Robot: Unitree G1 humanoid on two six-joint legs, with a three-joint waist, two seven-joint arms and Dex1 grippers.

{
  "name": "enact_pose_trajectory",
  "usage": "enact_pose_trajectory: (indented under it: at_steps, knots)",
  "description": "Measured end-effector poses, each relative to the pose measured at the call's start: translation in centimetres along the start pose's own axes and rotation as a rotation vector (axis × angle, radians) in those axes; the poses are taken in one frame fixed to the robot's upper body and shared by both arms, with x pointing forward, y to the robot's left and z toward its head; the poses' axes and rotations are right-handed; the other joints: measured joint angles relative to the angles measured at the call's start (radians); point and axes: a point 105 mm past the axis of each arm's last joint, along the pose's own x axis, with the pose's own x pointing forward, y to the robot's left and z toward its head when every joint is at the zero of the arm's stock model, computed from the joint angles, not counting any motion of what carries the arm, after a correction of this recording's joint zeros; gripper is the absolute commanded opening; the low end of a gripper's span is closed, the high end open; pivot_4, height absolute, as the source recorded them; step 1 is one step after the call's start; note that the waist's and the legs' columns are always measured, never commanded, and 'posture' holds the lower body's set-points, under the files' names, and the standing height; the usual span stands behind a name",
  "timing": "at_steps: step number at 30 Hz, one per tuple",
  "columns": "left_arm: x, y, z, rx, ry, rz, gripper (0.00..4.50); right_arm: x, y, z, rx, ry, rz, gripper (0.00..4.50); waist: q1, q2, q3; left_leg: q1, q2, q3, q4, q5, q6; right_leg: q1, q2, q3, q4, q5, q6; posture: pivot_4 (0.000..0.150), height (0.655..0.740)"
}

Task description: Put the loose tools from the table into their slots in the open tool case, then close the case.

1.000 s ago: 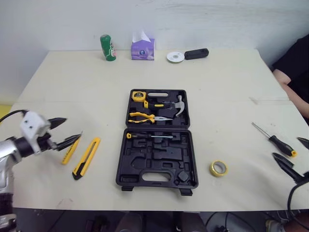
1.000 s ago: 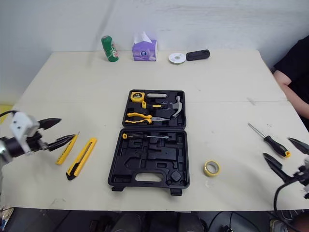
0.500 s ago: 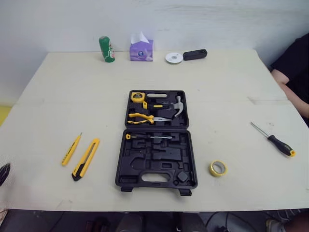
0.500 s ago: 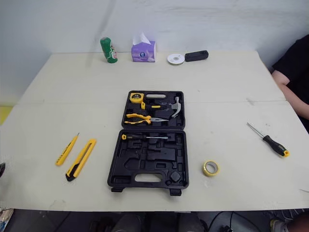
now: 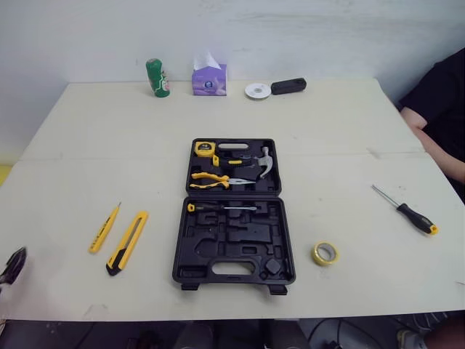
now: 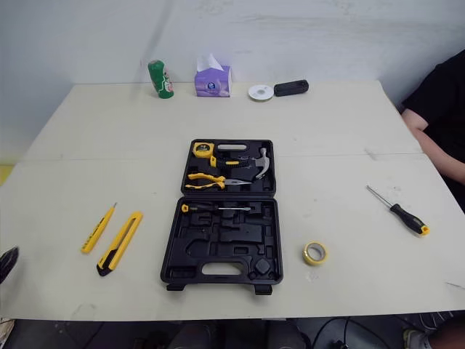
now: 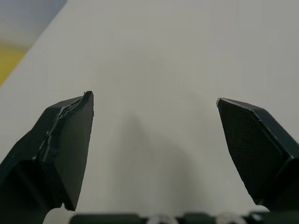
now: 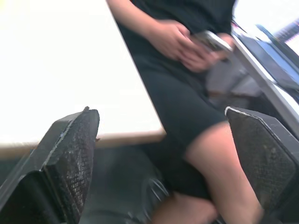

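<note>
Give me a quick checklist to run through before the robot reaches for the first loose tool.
1. Tool case open, lying flat on the table: ok.
2. Loose tools apart from each other: utility knife, thin yellow tool, screwdriver, tape roll: ok.
3. Left gripper open and empty: ok.
4. Right gripper open and empty: ok.
5. Right gripper aimed at the table: not ok, it points past the table edge toward a seated person.
6. Which empty slot fits which tool: cannot tell.

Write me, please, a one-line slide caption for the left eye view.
Open black plastic tool case, with yellow utility knife, black-handled screwdriver and yellow tape roll lying loose beside it.
</note>
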Motion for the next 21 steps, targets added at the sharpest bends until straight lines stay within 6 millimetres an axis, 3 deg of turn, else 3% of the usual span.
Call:
enact_pose_trajectory:
  at_steps: [5,9,13,17,21]
  knots:
    - [1.1,-2.2,0.7,0.003,-0.027,-0.066,4.47,0.9,1.6,0.7,0.032,-0.023,0.054,4.50,0.000,0.002,-0.001,-0.002,0.001,0.000,-0.001,0.000,-0.001,-0.003,0.002,0.000,0.000,-0.001,-0.001,0.150,0.7400]
    - [1.9,-4.3,2.8,0.021,-0.075,-0.157,4.47,1.2,3.5,1.8,0.088,-0.030,0.178,4.50,0.000,0.003,0.000,-0.002,0.001,0.001,-0.001,0.000,0.000,-0.002,0.002,0.000,-0.002,0.000,0.000,0.150,0.7400]
    - [2.9,-9.0,4.6,0.072,-0.087,-0.384,4.47,3.1,4.3,3.6,0.064,-0.060,0.272,4.50,0.000,0.004,0.000,-0.002,0.001,0.003,0.000,-0.001,-0.001,-0.002,0.001,0.003,-0.003,0.002,0.001,0.150,0.7400]
    - [3.7,-14.5,7.1,0.086,-0.136,-0.606,4.47,6.3,5.3,5.3,0.031,-0.048,0.411,4.50,0.000,0.004,0.001,-0.003,0.001,0.003,0.000,0.001,0.003,-0.003,0.002,0.003,-0.003,0.002,0.001,0.150,0.7400]
    - [2.7,-19.9,9.6,0.127,-0.170,-0.849,4.47,9.1,5.9,7.1,-0.018,-0.033,0.532,4.50,-0.003,0.005,0.002,-0.003,0.002,0.003,0.000,0.001,0.002,-0.004,0.003,0.002,-0.004,0.002,0.001,0.150,0.7400]
